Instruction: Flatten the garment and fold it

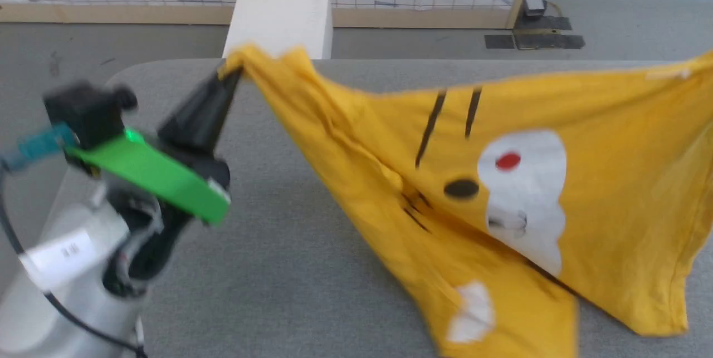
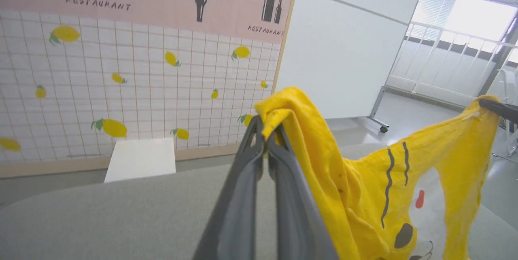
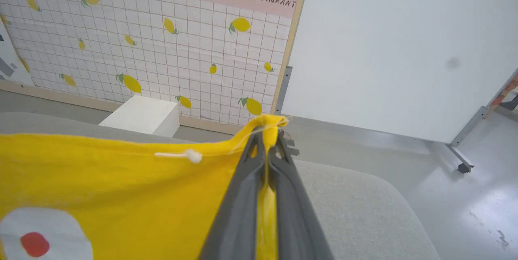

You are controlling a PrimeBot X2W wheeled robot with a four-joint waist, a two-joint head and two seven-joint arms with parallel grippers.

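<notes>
The shirt [image 1: 613, 191] is held stretched above the table [image 1: 278, 280], its lower edge trailing on it. One upper corner is clamped in the left gripper [image 2: 265, 130], the other in the right gripper [image 3: 268, 132]. Flattening is judged in hand; next, it must be lowered taut onto the table.

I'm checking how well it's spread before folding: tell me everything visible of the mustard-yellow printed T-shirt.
The mustard-yellow, cotton-looking T-shirt hangs stretched between the left gripper, shut on one bunched edge, and the right gripper, shut on another. Its print shows white patches, two black lines, a black oval and a red dot. It is creased toward the left gripper, and its lower part rests on the grey padded table.
</notes>
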